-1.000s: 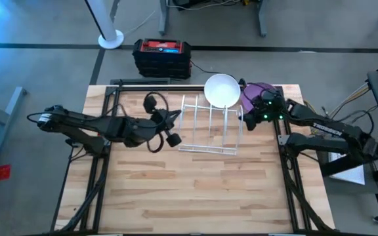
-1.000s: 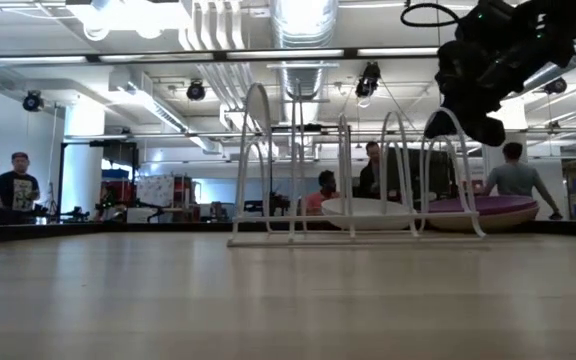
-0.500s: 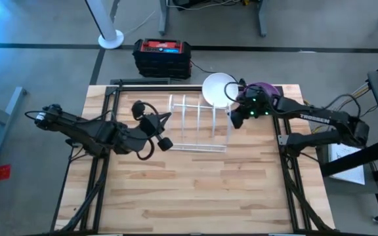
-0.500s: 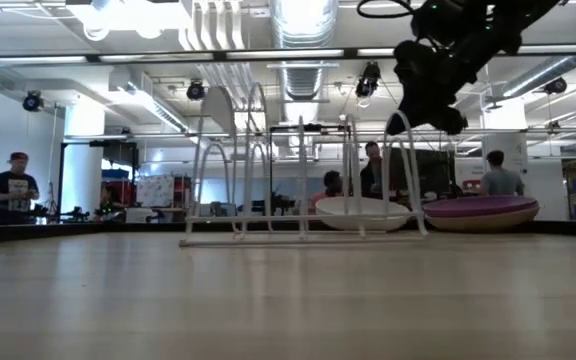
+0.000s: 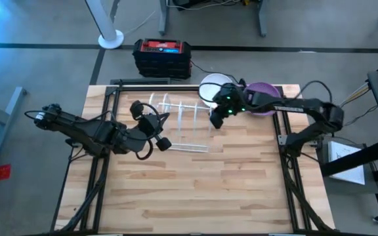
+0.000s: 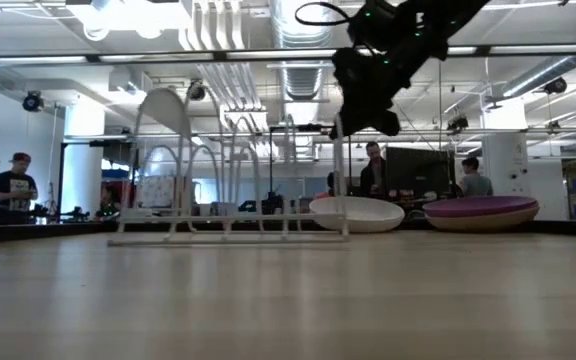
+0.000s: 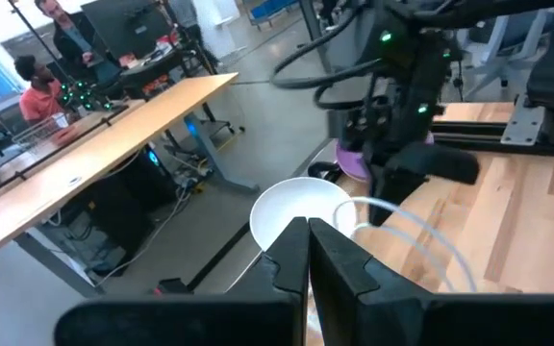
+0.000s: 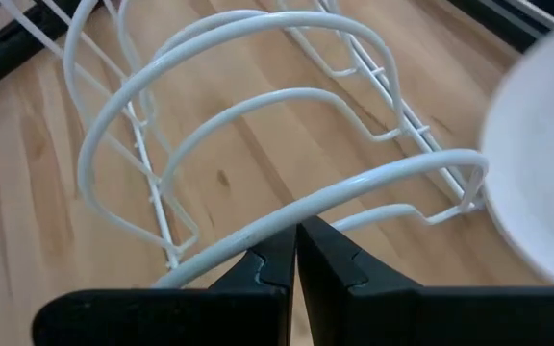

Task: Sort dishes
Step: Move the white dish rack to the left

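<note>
Right gripper closed on the white wire rack; 2 dishes lie flat at the table's far edge.

The rack (image 5: pixel 176 126) holds no dishes. The right gripper (image 5: pixel 216 120) pinches its end hoop, fingers fully together on the wire, as the right wrist view shows. The left gripper (image 5: pixel 164 113) is closed on nothing, per the left wrist view. The white bowl (image 5: pixel 214 87) and the purple plate (image 5: pixel 266 91) sit side by side just beyond the rack. The low and left wrist views show people in the room behind. The right arm bears the word TROSSEN.

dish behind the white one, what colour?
Purple dish, beside the white dish; clearest in the high view.
</note>
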### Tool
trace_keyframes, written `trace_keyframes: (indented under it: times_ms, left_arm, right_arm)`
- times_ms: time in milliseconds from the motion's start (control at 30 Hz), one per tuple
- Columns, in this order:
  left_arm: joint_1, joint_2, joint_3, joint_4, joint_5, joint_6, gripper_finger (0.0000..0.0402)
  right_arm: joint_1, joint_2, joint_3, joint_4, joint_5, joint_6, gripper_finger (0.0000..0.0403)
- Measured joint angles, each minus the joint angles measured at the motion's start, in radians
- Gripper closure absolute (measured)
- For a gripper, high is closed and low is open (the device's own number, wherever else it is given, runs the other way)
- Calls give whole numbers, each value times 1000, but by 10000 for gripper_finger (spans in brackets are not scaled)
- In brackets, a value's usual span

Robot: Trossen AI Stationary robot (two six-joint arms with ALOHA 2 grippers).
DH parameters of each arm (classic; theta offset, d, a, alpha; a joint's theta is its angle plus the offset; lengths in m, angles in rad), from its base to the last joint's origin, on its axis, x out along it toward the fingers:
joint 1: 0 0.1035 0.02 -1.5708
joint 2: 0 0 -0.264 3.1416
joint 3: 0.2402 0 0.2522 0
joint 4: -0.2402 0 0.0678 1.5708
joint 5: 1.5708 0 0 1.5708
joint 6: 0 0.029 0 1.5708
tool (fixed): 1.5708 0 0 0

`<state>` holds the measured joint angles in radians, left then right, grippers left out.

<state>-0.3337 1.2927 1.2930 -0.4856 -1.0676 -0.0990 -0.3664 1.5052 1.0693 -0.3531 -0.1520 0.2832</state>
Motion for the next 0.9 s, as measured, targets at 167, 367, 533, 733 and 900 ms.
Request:
trace_keyframes:
  times_ms: [167,367,533,733,900]
  left_arm:
    - [-37,-10,0,-24,-54,-10,401]
    - [-188,-56,0,-147,-353,-104,401]
    - [-306,-83,0,-216,-367,-211,401]
    - [-360,-68,0,-273,-417,-266,401]
    - [-364,-67,0,-408,-426,-420,401]
  right_arm:
    - [14,137,142,-1,-1,-38,395]
    - [14,288,310,-3,-2,-80,395]
    - [8,406,456,-14,-3,-108,395]
    - [8,533,628,-65,-3,-126,395]
    - [16,588,707,-84,-2,-122,395]
